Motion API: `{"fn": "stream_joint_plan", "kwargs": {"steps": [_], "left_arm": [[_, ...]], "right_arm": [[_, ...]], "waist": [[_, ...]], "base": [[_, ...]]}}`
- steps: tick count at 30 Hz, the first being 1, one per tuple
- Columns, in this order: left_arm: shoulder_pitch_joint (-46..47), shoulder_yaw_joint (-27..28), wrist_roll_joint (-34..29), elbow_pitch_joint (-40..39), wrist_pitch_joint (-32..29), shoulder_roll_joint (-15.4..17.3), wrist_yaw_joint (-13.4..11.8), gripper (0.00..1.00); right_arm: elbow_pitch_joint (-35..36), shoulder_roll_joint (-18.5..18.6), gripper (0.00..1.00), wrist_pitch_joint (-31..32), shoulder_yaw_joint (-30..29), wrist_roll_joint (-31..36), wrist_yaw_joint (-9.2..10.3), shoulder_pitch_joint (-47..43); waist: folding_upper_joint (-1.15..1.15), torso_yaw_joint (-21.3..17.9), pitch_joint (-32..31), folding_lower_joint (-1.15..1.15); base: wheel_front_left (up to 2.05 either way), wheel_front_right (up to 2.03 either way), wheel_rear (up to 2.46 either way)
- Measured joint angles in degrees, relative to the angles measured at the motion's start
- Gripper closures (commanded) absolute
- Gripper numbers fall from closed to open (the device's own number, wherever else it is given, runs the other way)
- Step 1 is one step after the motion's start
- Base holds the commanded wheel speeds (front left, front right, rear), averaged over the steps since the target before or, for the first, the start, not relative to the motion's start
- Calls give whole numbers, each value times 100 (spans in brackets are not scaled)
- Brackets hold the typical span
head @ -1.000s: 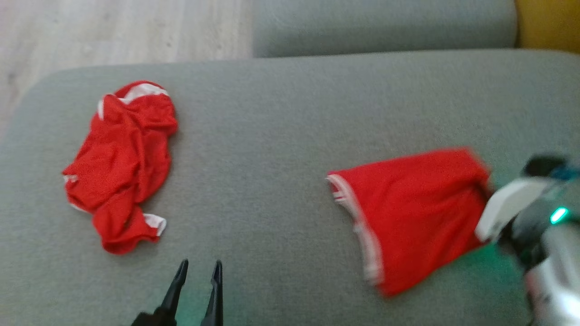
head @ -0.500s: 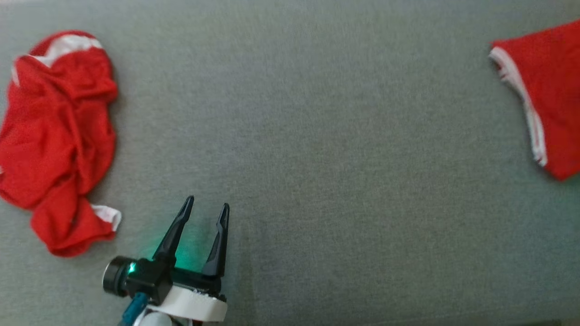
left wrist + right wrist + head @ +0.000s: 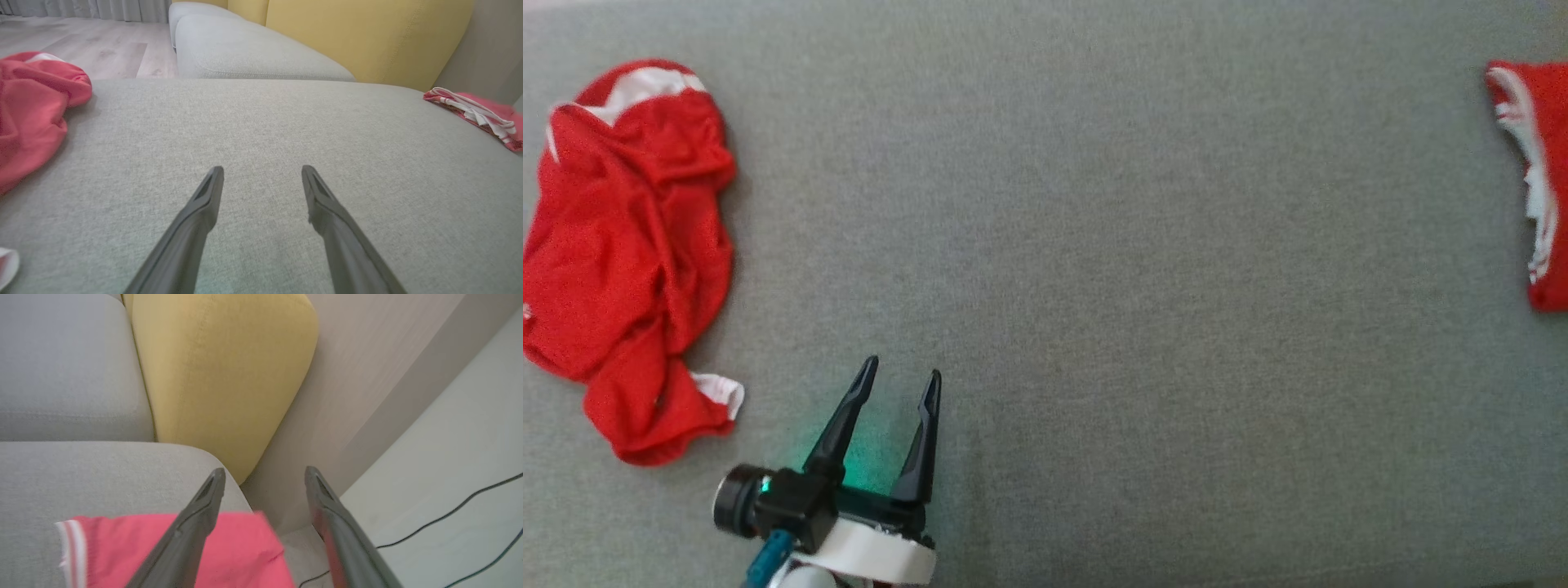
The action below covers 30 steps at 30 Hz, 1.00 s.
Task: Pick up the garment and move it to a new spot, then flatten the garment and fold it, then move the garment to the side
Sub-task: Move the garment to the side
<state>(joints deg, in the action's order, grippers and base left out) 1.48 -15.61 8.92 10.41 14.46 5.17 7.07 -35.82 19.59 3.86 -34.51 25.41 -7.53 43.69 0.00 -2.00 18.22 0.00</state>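
A folded red garment [image 3: 1547, 188] with white trim lies at the far right edge of the grey sofa cushion [image 3: 1135, 245]. In the right wrist view my right gripper [image 3: 265, 471] hangs open above this garment [image 3: 118, 547], nothing between its fingers. In the left wrist view the same garment [image 3: 474, 110] lies far right, its trim edge rumpled. A second red garment [image 3: 629, 245], crumpled, lies at the left. My left gripper [image 3: 903, 367] stands open and empty over bare cushion, right of that crumpled garment [image 3: 28, 110].
A yellow back cushion [image 3: 216, 375] and a grey seat [image 3: 245, 49] stand behind the sofa cushion. Right of the folded garment the cushion ends, with pale floor and a black cable [image 3: 449, 506] below. Wooden floor [image 3: 81, 45] lies beyond the left.
The head camera has moved down and closer. My right gripper has opened and let go of the folded garment, which now sits farther right with its trim edge rumpled. The left gripper has moved a short way, ending slightly lower.
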Motion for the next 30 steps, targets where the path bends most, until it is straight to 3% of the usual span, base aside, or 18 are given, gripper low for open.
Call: {"fn": "stream_joint_plan", "kwargs": {"steps": [7, 22, 30], "left_arm": [[-277, 24, 99, 71, 0, -120, -7, 0], [-1017, 130, 236, 218, -1, -193, -303, 0], [-1073, 352, 220, 411, -1, -193, -509, 0]], "right_arm": [[407, -485, 0, -589, 471, -13, 0, -688], [2069, -1526, 0, -1200, 1983, -1639, 0, -4030], [2009, -1722, 0, -1705, 2837, -2580, 0, -5043]], "waist": [[0, 23, -569, 0], [0, 436, -1842, -2], [0, 579, -2027, 0]], "base": [[0, 0, 0], [0, 0, 0], [0, 0, 0]]}}
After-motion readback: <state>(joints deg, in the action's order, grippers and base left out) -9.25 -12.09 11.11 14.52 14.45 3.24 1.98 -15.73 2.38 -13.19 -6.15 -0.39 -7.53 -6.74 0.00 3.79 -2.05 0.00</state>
